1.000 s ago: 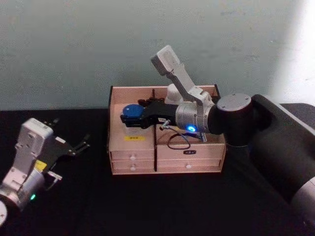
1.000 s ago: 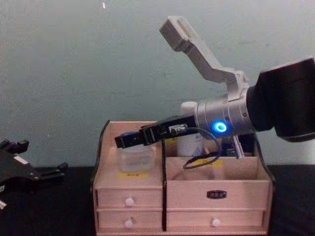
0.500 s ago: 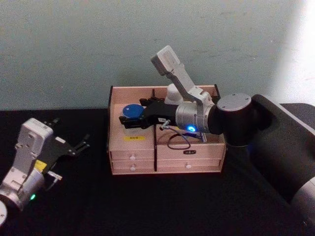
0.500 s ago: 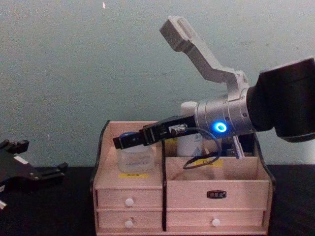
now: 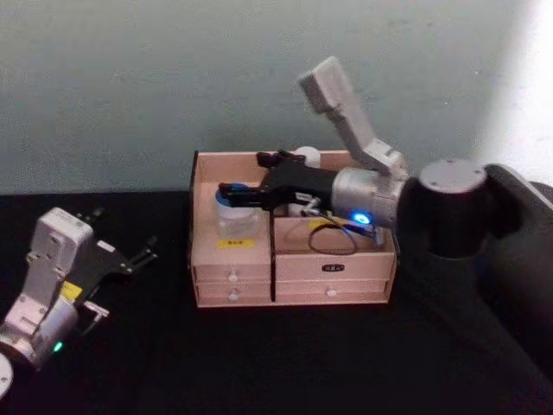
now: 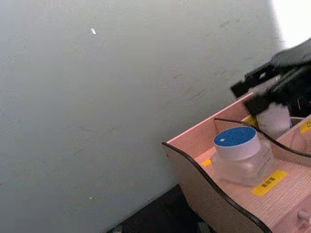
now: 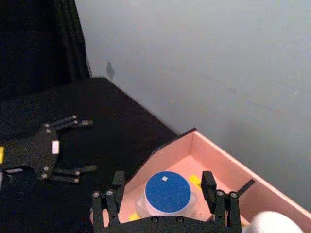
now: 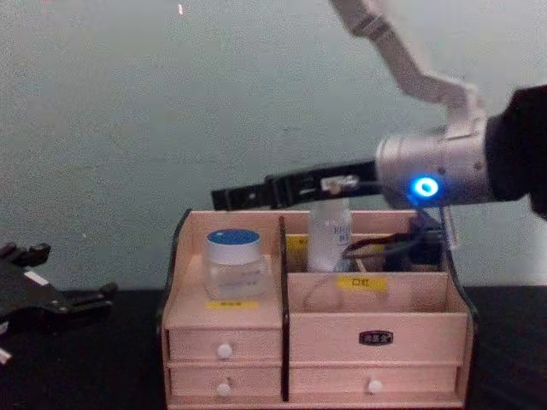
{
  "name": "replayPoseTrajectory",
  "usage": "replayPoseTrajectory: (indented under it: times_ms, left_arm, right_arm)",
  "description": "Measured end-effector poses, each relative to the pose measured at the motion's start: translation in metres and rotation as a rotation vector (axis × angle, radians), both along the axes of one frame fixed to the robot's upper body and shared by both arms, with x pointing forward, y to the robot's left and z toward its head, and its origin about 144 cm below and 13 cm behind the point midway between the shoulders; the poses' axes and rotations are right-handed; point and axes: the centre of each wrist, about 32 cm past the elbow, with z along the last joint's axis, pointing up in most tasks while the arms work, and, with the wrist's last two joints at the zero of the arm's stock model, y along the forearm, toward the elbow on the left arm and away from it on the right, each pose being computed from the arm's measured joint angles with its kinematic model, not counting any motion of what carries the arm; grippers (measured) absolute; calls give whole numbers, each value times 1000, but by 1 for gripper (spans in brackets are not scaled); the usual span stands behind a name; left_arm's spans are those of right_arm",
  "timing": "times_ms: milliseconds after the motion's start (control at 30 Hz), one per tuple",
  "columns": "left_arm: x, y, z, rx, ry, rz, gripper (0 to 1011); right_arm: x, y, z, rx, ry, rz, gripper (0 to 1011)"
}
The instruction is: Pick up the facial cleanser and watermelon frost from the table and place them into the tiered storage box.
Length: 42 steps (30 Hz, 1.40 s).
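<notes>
Both things stood upright in the tiered storage box (image 8: 256,337), watermelon frost (image 8: 233,261) front-left w/ lid up, facial cleanser (image 8: 330,235) behind; right gripper (image 8: 224,198) hung spread above, left gripper (image 5: 143,256) spread, parked above table.

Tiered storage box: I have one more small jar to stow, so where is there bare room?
The front right compartment of the tiered storage box, behind the black label, looks bare. The left compartment holds the watermelon frost; the facial cleanser stands behind. The right gripper, fingers open, hangs above the jar.
</notes>
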Motion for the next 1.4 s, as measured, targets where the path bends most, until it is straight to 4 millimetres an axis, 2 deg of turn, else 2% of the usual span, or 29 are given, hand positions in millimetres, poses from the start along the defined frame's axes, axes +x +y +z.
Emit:
replayPoseTrajectory:
  times_ms: [467,733,1000,1400]
  left_arm:
    - [0,0,0,0,0,0,1001]
    - [0,0,0,0,0,0,1001]
    - [0,0,0,0,0,0,1001]
    - [0,0,0,0,0,0,1001]
  right_arm:
    - [-46,-53,7,124,-112,-92,1003]
    - [-78,-87,-7,144,-184,-256,1002]
    - [-101,-97,-27,149,-258,-414,1002]
    - [-116,-90,-65,119,-270,-661,1003]
